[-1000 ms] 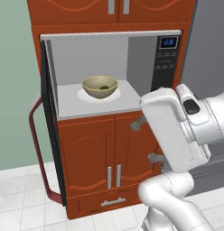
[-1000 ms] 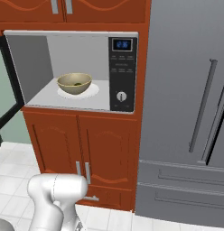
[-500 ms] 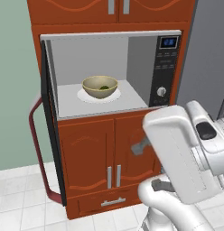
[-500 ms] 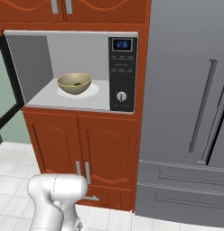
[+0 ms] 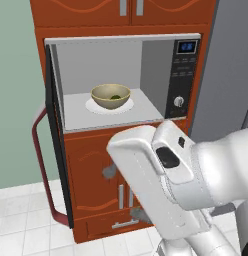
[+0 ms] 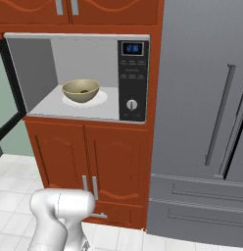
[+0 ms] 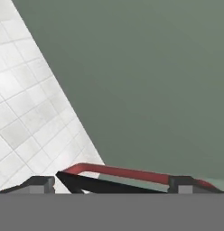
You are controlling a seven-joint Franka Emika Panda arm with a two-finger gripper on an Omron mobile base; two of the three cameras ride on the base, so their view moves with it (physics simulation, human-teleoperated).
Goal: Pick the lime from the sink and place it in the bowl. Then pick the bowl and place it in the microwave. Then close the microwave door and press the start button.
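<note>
With the bowl inside the microwave, the gripper, jaws spread and empty, faces the microwave door, its red handle lying crosswise just beyond.

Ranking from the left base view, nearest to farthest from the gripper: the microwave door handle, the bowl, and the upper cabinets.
1. Microwave door handle: low on the left. In the hand view it lies just beyond the open gripper.
2. Bowl: higher up, inside the microwave on the turntable.
3. Upper cabinets: at the very top, above the microwave.
</note>
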